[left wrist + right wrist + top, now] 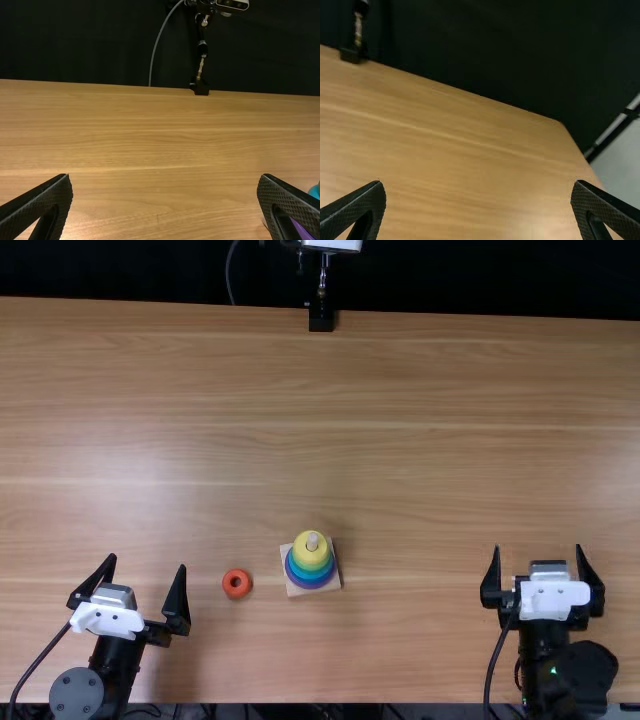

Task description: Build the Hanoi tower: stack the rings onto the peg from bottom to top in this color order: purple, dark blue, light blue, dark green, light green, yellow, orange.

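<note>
Texts, labels, brands, numbers, signs: none legible.

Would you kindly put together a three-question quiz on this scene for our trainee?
1. True or false: the small orange ring lies on the light brown wooden table, off the peg.
2. Which ring tops the stack on the square wooden base? (a) purple ring (b) yellow ring (c) light blue ring
3. Fill in: the black left gripper is ____ (open/shut).
Key: 1 true; 2 b; 3 open.
</note>
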Robot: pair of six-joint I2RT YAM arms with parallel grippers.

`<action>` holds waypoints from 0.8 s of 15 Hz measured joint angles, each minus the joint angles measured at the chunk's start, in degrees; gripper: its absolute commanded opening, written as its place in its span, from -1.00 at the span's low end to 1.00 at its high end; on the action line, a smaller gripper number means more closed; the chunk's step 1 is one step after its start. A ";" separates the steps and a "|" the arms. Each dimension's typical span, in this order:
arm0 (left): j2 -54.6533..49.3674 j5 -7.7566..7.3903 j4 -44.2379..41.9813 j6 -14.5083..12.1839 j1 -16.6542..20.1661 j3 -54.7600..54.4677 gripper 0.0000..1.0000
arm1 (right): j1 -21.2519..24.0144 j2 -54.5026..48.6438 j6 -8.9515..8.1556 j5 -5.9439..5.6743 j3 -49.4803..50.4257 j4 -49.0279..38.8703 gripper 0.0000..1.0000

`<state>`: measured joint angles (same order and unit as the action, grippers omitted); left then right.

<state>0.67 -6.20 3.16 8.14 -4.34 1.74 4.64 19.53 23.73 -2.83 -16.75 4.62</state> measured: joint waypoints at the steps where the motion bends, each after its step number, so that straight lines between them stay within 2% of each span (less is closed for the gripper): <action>1: 0.00 -0.02 0.00 0.07 0.00 0.00 1.00 | 0.02 -1.75 0.52 -1.84 1.33 -0.33 1.00; 2: 0.00 -0.02 -0.04 0.02 0.00 0.00 1.00 | 0.00 -2.29 0.81 -3.06 2.80 -0.72 1.00; 4: 0.00 0.00 -0.02 0.02 0.00 0.00 1.00 | 0.02 -2.23 1.16 -4.31 4.74 -0.76 1.00; 9: 0.00 0.00 -0.02 0.02 0.00 0.00 1.00 | -0.07 -4.26 1.16 -4.74 5.05 -0.85 1.00; 12: 0.00 0.00 -0.02 0.00 0.00 0.00 1.00 | -0.04 -10.88 1.03 -4.90 11.61 -1.51 1.00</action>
<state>0.67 -6.20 3.14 8.14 -4.34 1.74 4.60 8.64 24.75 -7.73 -5.15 3.11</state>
